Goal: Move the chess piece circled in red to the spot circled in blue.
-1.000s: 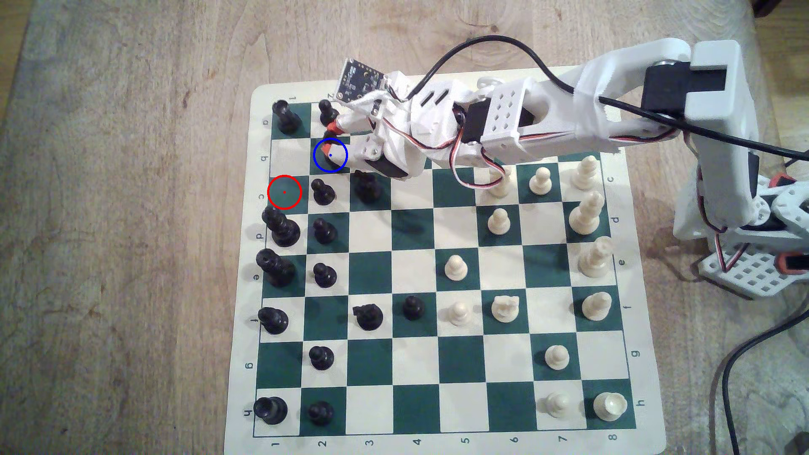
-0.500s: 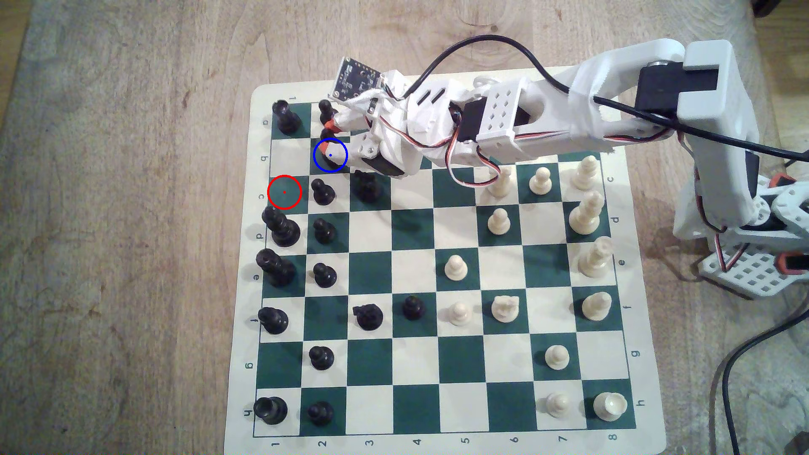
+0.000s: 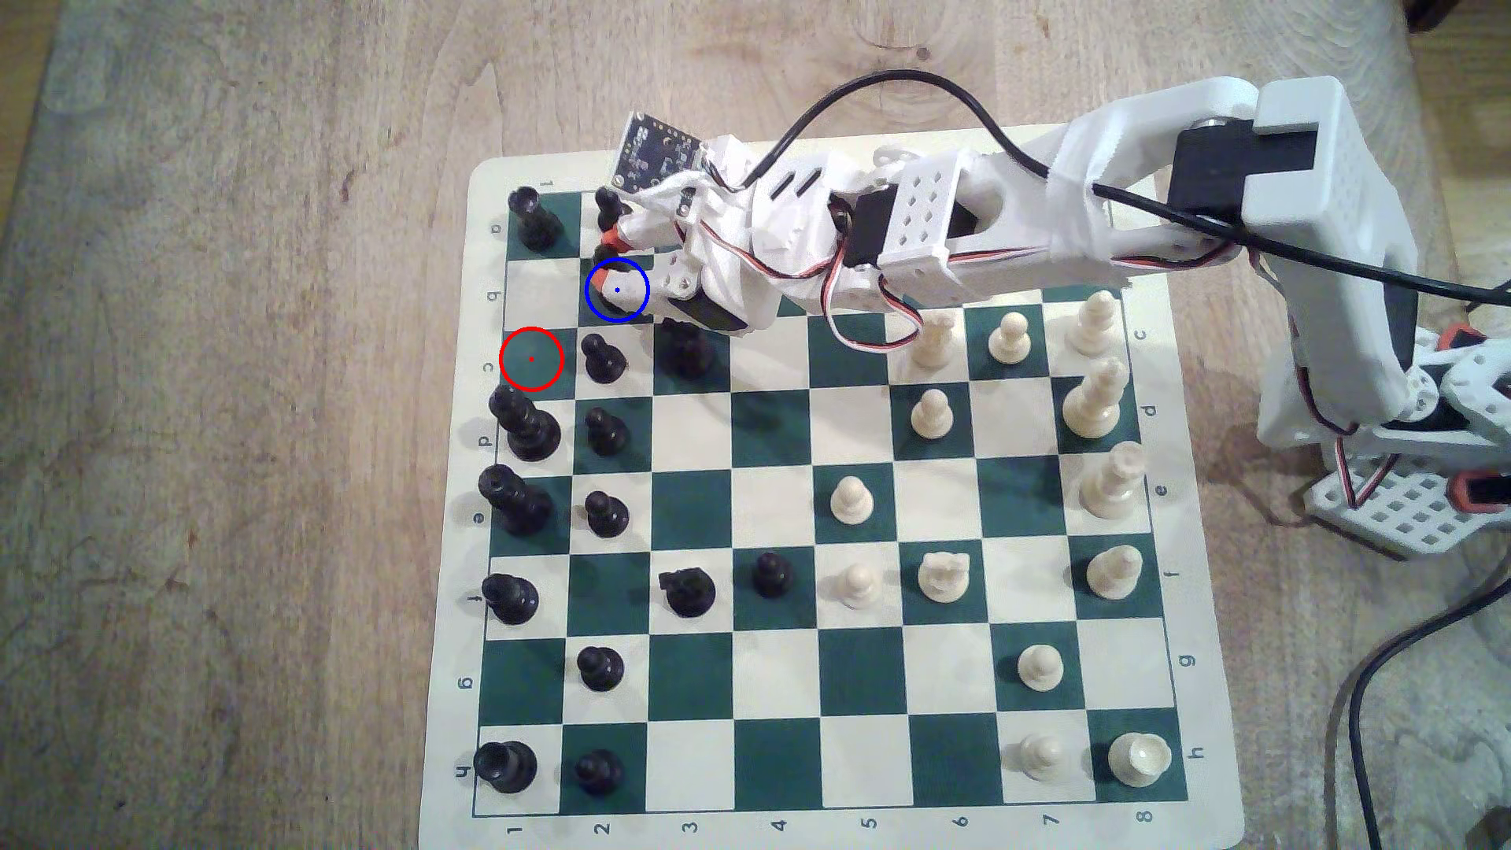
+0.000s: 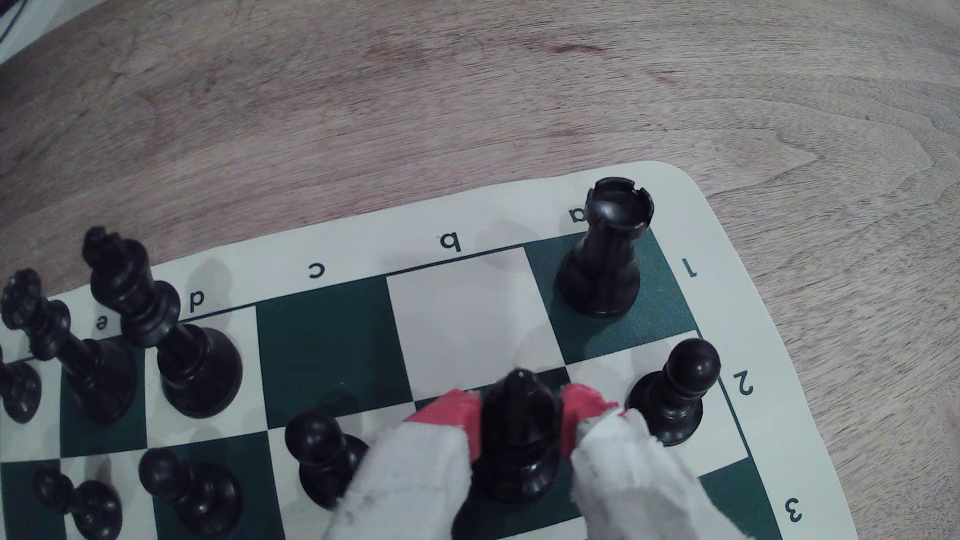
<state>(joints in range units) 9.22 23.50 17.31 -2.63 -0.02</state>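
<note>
The black bishop-like chess piece [image 4: 519,426] stands upright on a dark green square, held between my two red-tipped white fingers [image 4: 447,415]. My gripper [image 4: 519,410] is shut on it, both pads pressing its slim body. In the exterior view the gripper [image 3: 609,263] sits over the blue-ringed spot [image 3: 605,309] at the board's upper left, and only a dark sliver of the chess piece [image 3: 607,250] shows between the tips. The lower finger covers the ring's centre dot. The red-ringed green square [image 3: 531,360] lies bare, one square diagonally down and to the exterior view's left.
Black pieces crowd the spot: a pawn [image 3: 609,204] and a rook [image 3: 533,216] above it, a pawn [image 3: 603,360] and a knight [image 3: 687,351] below. The pale square [image 3: 540,290] to the exterior view's left of the spot is free. White pieces stand on the chessboard's [image 3: 818,825] right side.
The arm and wrist have drifted slightly to the exterior view's left over the second. The fingertips stay at the blue ring with the chess piece between them.
</note>
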